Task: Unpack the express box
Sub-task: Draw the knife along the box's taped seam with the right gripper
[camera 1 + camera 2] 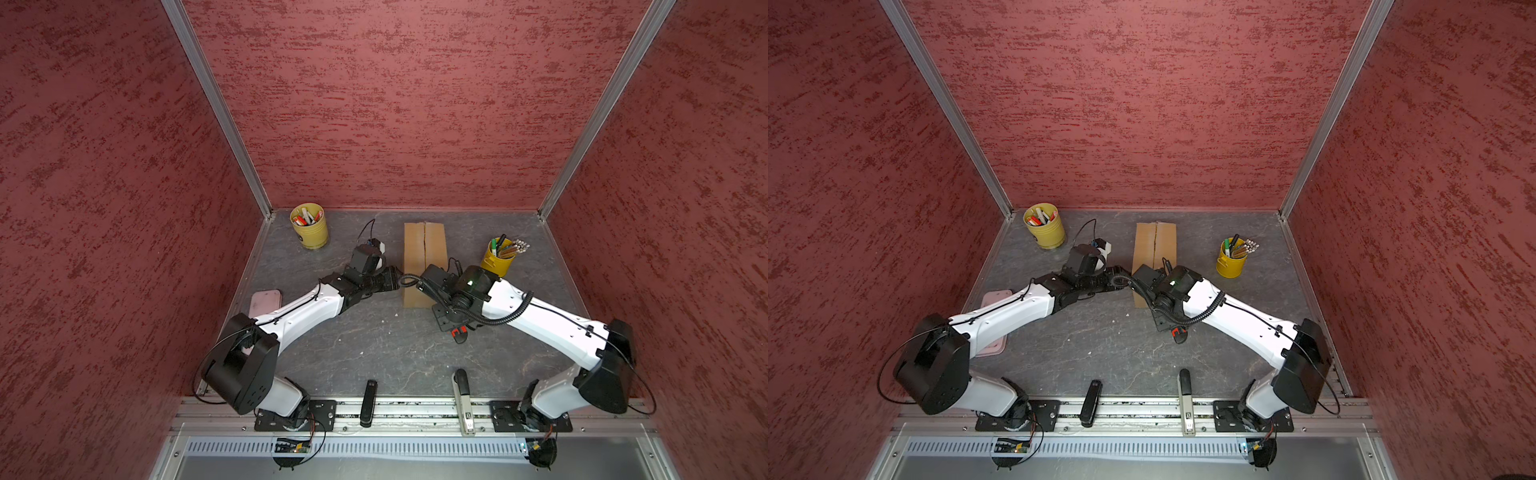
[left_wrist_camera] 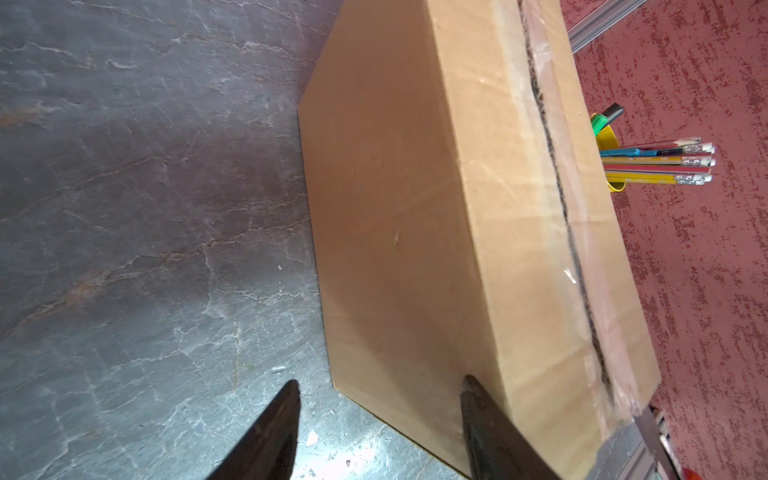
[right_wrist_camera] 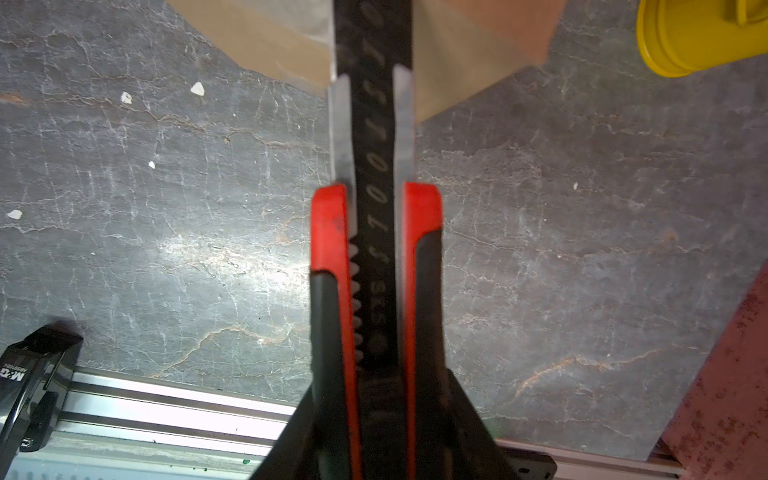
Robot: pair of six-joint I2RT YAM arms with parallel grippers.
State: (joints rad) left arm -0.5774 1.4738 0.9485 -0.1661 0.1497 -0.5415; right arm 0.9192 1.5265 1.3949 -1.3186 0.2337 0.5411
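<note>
express box (image 1: 436, 249) sitting toward 12 o'clock on counter (image 1: 374, 345); right hand (image 3: 380, 432) clamping utility knife (image 3: 332, 249) at 6 o'clock end of seam (image 1: 424, 245); left hand (image 2: 380, 384) half-open, finger bracing box's 9 o'clock side; risk: unclamped box sliding, blade skipping off seam.

Both top views look steeply down from high above the front rail (image 1: 415, 411) onto the whole worktop (image 1: 374, 345), nearly identical, offset slightly sideways. Left wrist view sits close beside the express box (image 2: 395, 208), facing along its long side. Right wrist view looks along the knife (image 3: 374, 249) towards that box's near end. All four share the box.
</note>
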